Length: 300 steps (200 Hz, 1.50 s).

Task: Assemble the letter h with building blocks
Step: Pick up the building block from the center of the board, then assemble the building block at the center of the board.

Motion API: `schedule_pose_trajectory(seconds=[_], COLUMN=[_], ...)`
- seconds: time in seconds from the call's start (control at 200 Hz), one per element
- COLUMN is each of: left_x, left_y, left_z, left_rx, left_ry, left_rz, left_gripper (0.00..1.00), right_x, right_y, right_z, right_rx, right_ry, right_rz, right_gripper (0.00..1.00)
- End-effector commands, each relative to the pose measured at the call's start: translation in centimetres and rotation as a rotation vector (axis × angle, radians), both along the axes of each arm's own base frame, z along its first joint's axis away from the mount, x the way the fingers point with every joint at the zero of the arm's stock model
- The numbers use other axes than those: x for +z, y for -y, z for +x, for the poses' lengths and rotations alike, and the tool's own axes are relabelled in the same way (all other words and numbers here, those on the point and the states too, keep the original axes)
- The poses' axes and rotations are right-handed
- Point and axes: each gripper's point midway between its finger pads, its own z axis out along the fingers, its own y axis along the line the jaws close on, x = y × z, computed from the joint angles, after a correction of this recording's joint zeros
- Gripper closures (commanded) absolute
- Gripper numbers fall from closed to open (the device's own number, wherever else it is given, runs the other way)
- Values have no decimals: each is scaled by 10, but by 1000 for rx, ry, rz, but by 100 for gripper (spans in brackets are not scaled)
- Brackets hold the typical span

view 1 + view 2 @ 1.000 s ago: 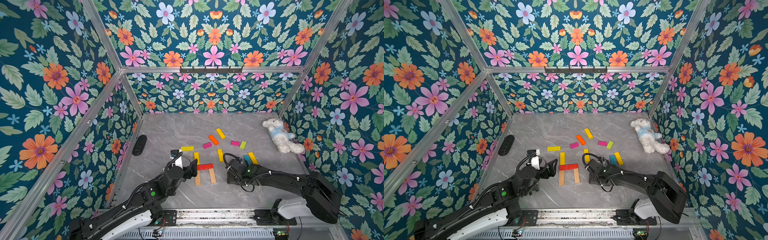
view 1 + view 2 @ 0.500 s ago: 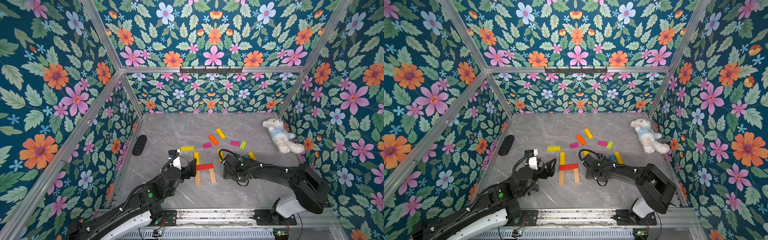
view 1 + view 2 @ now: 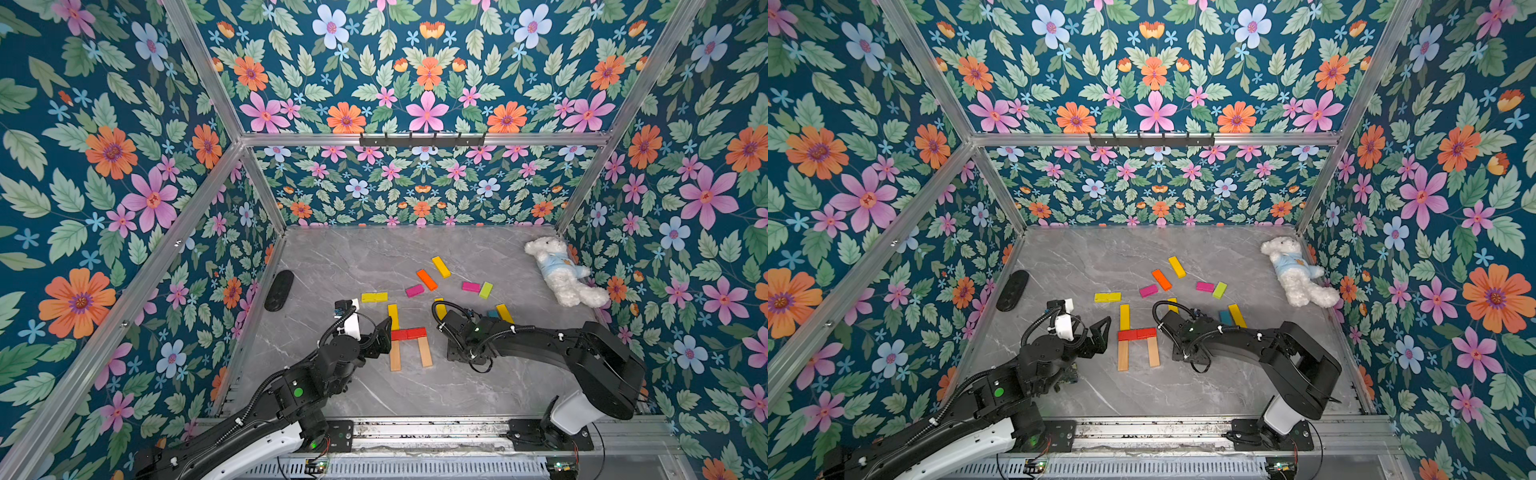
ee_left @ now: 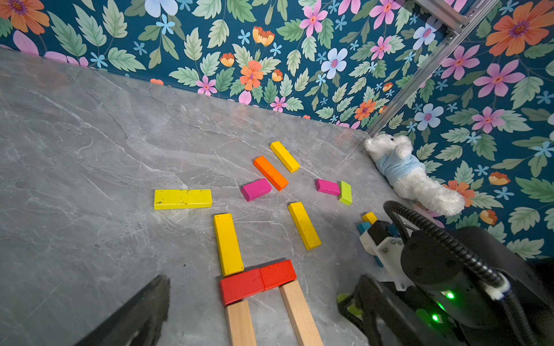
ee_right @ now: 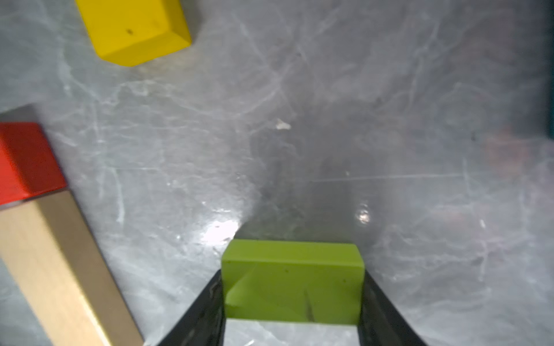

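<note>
My right gripper (image 5: 293,274) pinches a lime block (image 5: 292,287) flat on the desk (image 5: 329,119), just right of the h's wooden leg (image 3: 424,351), low in the middle of a top view. My left gripper (image 3: 1098,336) gapes wide, empty.

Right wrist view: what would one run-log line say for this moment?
right claw: clamped on small lime wooden block | left claw: open, empty
</note>
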Motion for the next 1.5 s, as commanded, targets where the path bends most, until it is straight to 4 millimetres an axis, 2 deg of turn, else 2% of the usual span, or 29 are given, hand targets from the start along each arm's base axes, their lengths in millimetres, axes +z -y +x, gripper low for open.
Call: schedule_pose_trajectory(seconds=[0.0, 0.115, 0.18, 0.34, 0.35, 0.375, 0.525, 0.69, 0.82, 0.915, 0.98, 1.065, 1.32, 1.495], left_x=[1, 0, -2, -3, -3, -3, -5, -20, -47, -67, -78, -82, -75, -78], left_y=[-4, -5, -5, -1, -1, 1, 12, 35, 61, 72, 73, 73, 70, 70], left_z=[1, 0, 0, 0, 0, 0, -4, -15, -29, -36, -40, -44, -45, -45], left_rx=[16, 18, 19, 8, 7, -1, -59, -188, -326, -385, -399, -414, -415, -416], left_ry=[6, 2, -2, -4, -3, -5, -34, -95, -197, -269, -302, -320, -299, -308], left_rz=[1, -2, -4, -7, -8, -6, 10, 21, 53, 88, 103, 104, 86, 98], left_gripper=[1, 1, 1, 1, 1, 1, 1, 1, 1, 1, 1, 1, 1, 1], right_x=[15, 23, 21, 21, 13, 10, 10, 12, 10, 9, 8, 8, 3, 0], right_y=[-7, -15, -17, -16, -14, -15, -13, -11, -5, -5, -8, -12, -21, -22], right_z=[17, 31, 37, 53, 53, 54, 58, 55, 52, 50, 51, 54, 61, 64], right_rx=[142, 230, 261, 261, 263, 267, 265, 266, 262, 266, 269, 270, 275, 267], right_ry=[76, 92, 84, 75, 54, 45, 40, 45, 37, 30, 24, 22, 6, 0], right_rz=[-6, 25, 37, 29, 16, 14, 6, 15, 8, 17, 18, 25, 31, 24], right_gripper=[43, 43, 44, 43, 43, 43, 43, 43, 43, 43, 43, 43, 43, 43])
